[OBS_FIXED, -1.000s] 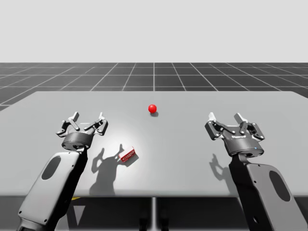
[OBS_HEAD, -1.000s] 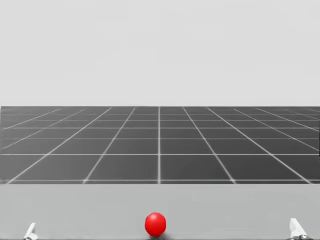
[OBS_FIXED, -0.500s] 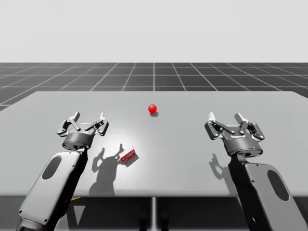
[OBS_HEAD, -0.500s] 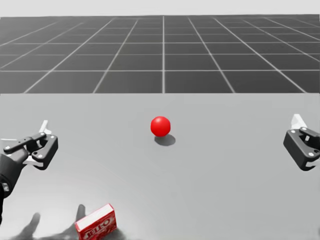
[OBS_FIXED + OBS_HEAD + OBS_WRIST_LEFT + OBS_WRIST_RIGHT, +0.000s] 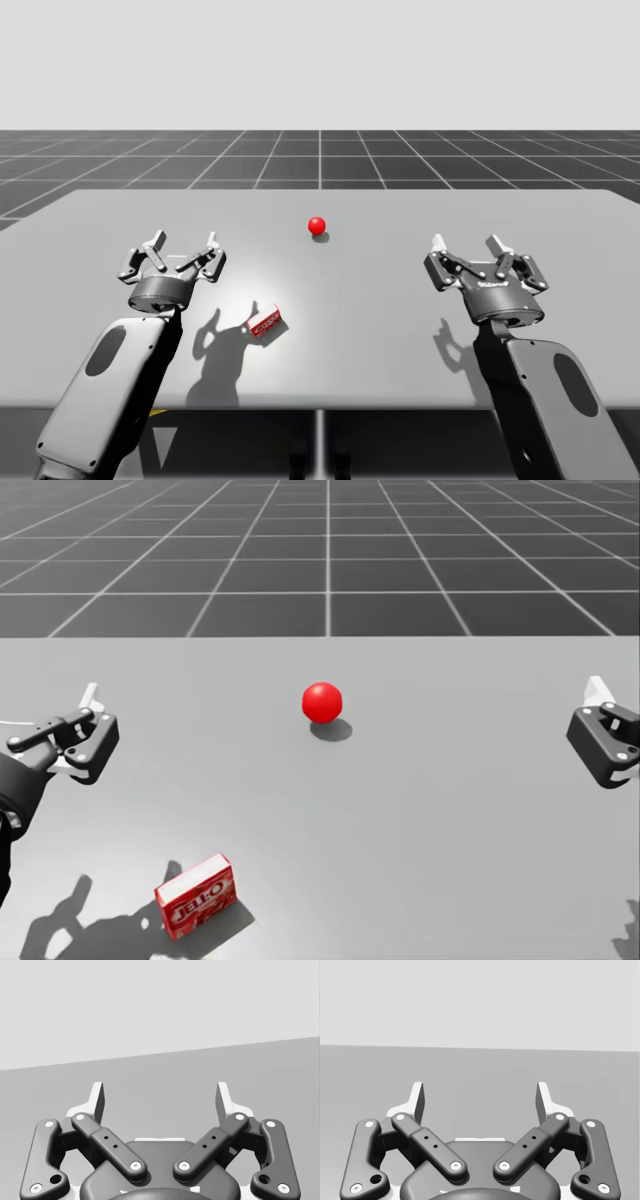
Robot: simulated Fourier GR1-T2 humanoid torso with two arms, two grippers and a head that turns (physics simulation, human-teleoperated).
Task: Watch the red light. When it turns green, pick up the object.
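Observation:
A red ball light point(image 5: 317, 226) point(image 5: 322, 702) sits on the grey table point(image 5: 400, 300) near its far middle. A small red box point(image 5: 265, 324) point(image 5: 195, 895) lies on the table toward the front left. My left gripper point(image 5: 183, 250) point(image 5: 160, 1100) hovers open to the left of the box and a little beyond it, nothing between its fingers. My right gripper point(image 5: 468, 248) point(image 5: 480, 1100) hovers open over the right side of the table, far from the box. In the head view the left gripper point(image 5: 85, 720) shows at the left edge, the right gripper's finger point(image 5: 600, 692) at the right edge.
The table's front edge point(image 5: 320, 408) runs just under both forearms. A dark gridded floor point(image 5: 320, 155) lies beyond the table's far edge. Bare tabletop lies between the two grippers.
My head has turned downward, bringing the red box and both grippers into the head view. The arms, box and red light have hardly moved.

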